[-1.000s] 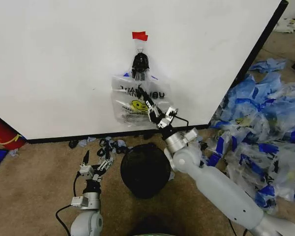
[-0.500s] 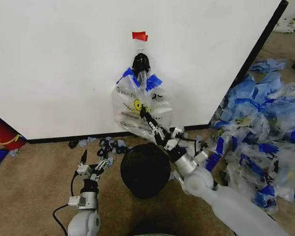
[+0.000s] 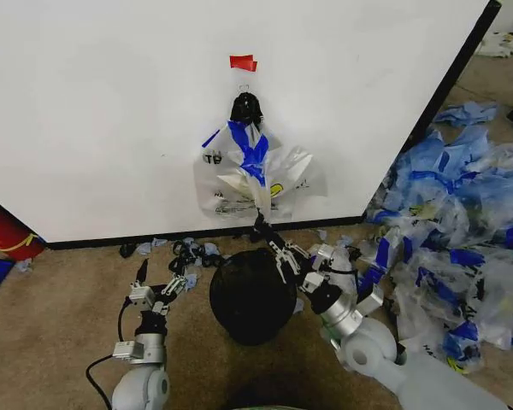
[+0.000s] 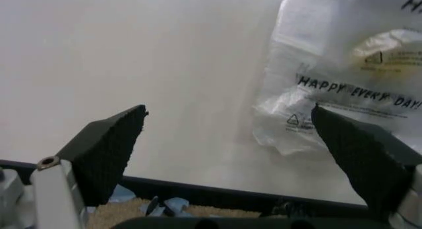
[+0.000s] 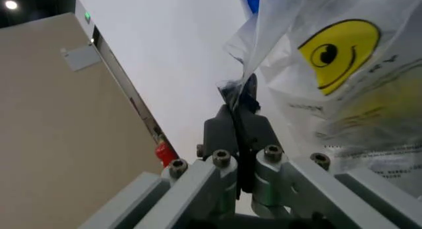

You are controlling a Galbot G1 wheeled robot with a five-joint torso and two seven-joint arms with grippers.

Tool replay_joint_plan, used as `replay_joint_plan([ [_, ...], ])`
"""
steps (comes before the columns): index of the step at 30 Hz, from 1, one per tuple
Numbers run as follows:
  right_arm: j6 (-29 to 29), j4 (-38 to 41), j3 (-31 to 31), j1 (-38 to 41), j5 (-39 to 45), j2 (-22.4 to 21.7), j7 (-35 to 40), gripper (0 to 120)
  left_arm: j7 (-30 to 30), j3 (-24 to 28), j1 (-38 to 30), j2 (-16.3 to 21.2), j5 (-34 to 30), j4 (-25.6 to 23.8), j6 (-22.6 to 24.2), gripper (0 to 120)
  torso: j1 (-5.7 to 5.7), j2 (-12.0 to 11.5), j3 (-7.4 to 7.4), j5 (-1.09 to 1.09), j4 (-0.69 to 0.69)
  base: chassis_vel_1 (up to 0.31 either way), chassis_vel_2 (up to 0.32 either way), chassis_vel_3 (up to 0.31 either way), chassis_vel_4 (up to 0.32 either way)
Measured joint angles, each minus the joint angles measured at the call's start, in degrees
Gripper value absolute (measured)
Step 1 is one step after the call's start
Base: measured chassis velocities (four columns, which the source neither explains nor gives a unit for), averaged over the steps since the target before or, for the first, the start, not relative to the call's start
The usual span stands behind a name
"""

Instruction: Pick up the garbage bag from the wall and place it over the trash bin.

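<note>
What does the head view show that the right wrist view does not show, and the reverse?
Head view alone: the trash bin on the carpet below the garbage bag, the black knot with red tape from which the bag hangs, the left claw open and low beside the bin, and the heap of blue-and-clear bags to the right.

Right wrist view alone: the right claw shut tight on a pinched fold of the bag, and the yellow smiley face with one eye showing.

Both: the bag against the white wall.

You see heap of clear-and-blue plastic bags (image 3: 462, 231) on brown carpet (image 3: 51, 325) at right; red cylinder (image 3: 4, 232) at left edge.
</note>
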Motion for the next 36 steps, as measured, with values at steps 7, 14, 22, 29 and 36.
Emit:
replay_joint_plan([
  [7,1.6,1.4,-0.4,-1.8,-1.4,-2.0,-0.1,0,-0.1,-0.5,0.4,1.2,-0.7,-0.7,-0.1,99,0.00,0.0,0.00,0.00,0.00,0.000,0.000,0.000,0.000],
  [14,3.1,2.9,1.6,-4.5,-2.1,-2.9,-0.5,0,-0.2,-0.7,0.7,2.2,-1.3,-1.4,-0.1,99,0.00,0.0,0.00,0.00,0.00,0.000,0.000,0.000,0.000],
  [22,5.2,4.7,6.2,-12.6,-3.9,-3.8,-3.1,0,-0.3,-0.8,1.2,3.0,-1.5,-2.2,0.1,99,0.00,0.0,0.00,0.00,-0.01,0.000,0.000,0.000,0.000],
  [29,7.0,4.8,8.7,-18.6,-6.3,-3.3,-5.0,0,-0.3,-0.8,1.7,3.0,-1.5,-2.8,0.0,99,0.00,0.0,0.00,0.00,0.00,0.000,0.000,0.000,0.000],
  [36,8.7,4.5,9.6,-22.4,-8.2,-3.0,-6.7,0,-0.3,-0.8,2.4,2.7,-1.4,-3.5,-0.4,99,0.00,0.0,0.00,0.00,0.00,0.000,0.000,0.000,0.000],
])
